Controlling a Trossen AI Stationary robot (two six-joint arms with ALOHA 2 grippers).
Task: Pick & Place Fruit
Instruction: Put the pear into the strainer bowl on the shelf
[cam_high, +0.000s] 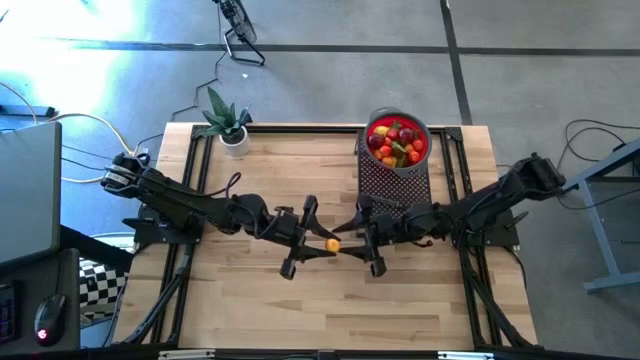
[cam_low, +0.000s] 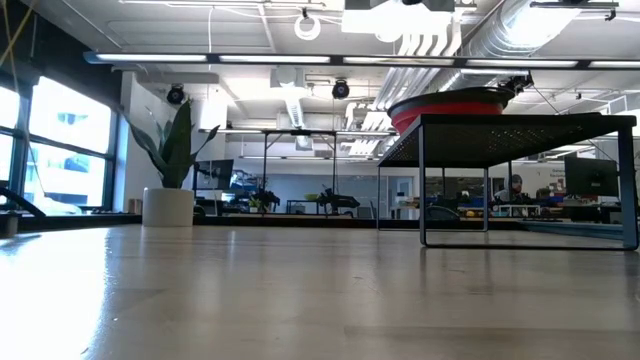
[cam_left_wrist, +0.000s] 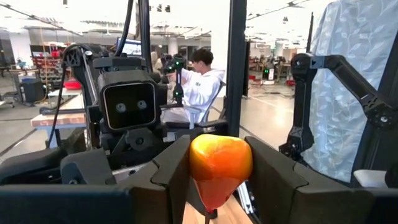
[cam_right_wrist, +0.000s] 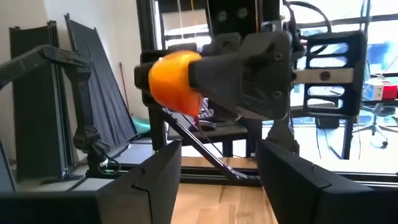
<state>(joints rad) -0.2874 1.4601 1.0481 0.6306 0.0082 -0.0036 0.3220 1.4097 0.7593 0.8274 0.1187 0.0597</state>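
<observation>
- Fruit: one orange toy fruit (cam_high: 332, 244) hangs above the middle of the counter (cam_high: 260, 310), clamped between the jaws of the left gripper (cam_high: 326, 246); the left wrist view shows it pinched on both sides (cam_left_wrist: 220, 167).
- Right gripper (cam_high: 346, 236) faces the left one from the 3 o'clock side, just beside the orange fruit; its jaws stand apart and empty, the fruit beyond them (cam_right_wrist: 175, 82).
- At 1 o'clock from the grippers a black mesh stand (cam_high: 394, 180) carries a red bowl (cam_high: 423, 146) filled with red, yellow and green fruits (cam_high: 396, 143).
- A potted plant (cam_high: 228, 125) stands at the counter's far 11 o'clock corner.
- A person (cam_left_wrist: 200, 87) sits well beyond the counter.
</observation>
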